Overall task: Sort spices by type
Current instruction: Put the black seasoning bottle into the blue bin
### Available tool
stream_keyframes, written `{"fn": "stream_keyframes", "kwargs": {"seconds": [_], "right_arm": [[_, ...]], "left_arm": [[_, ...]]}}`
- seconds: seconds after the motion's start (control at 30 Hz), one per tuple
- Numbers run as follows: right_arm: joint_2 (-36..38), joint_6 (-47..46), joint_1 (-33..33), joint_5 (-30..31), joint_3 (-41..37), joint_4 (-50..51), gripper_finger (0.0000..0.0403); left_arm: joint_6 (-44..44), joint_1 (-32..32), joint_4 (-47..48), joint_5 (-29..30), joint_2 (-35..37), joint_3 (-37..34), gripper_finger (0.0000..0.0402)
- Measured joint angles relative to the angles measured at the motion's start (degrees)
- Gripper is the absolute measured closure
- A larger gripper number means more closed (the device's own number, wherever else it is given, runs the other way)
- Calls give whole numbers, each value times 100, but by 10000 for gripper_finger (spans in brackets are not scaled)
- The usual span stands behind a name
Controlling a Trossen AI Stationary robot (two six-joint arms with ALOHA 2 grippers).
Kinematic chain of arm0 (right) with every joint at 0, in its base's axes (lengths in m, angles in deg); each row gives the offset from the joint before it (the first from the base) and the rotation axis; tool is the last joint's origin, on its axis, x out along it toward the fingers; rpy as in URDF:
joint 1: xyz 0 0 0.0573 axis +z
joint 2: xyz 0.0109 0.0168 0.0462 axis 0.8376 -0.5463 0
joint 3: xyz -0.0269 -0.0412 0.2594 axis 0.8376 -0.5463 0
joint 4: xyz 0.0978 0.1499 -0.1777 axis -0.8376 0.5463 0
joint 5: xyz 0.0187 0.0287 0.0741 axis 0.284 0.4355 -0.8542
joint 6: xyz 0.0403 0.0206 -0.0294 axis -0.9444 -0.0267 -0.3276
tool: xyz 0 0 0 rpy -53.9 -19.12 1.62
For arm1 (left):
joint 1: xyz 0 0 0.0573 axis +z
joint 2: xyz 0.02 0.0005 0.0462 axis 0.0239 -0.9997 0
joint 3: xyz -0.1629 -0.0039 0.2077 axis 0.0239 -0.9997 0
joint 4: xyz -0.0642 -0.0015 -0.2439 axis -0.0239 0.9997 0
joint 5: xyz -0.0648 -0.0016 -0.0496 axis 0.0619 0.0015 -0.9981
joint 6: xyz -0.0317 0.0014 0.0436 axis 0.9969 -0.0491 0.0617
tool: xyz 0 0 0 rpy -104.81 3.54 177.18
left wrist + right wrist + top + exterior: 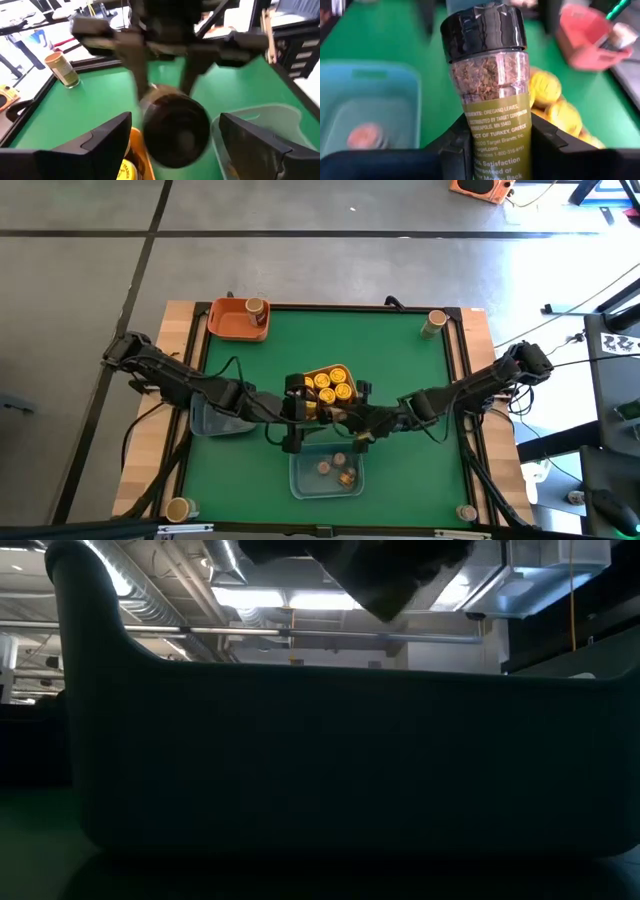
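Observation:
My right gripper [500, 150] is shut on a spice jar [492, 90] with green flakes, an olive label and a black lid, held over the green mat between the yellow tray [330, 385] and the clear blue tray [325, 475]. My left gripper [175, 145] faces it, open. Its two fingers stand either side of the jar's black lid [175, 130] with a gap on both sides. In the high view the two grippers [297, 420] [352, 425] meet at the table's middle. Several yellow-lidded jars [332, 383] stand in the yellow tray. My right gripper pinches the jar's labelled lower body [495, 135] between its two fingers [547, 147]. The glass upper part and the black lid stick out beyond them. The jar is lifted clear of the table, tilted, with its lid end toward my left gripper.
An orange tray [225, 320] at the far left holds one jar [257, 310]. A bluish tray [215, 422] lies under my left arm. Single jars stand at the far right [436, 323], near left [180, 508] and near right [466, 512] corners. A dark tray wall [330, 760] fills the low view.

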Motion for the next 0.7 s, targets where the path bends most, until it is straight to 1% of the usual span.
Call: {"fn": "stream_keyframes", "kwargs": {"seconds": [0.23,0.43,0.57,0.7], "right_arm": [[1,343,-119,-151,54,-583,281],[1,326,-119,-210,60,-527,281],[1,322,-119,-234,60,-536,281],[1,349,-123,-433,60,-549,281]], "left_arm": [[-249,59,46,-27,-13,-4,100],[-228,72,-26,-22,-11,-4,104],[-176,70,-128,-22,-11,-4,130],[-203,69,-214,-23,-11,36,174]]}}
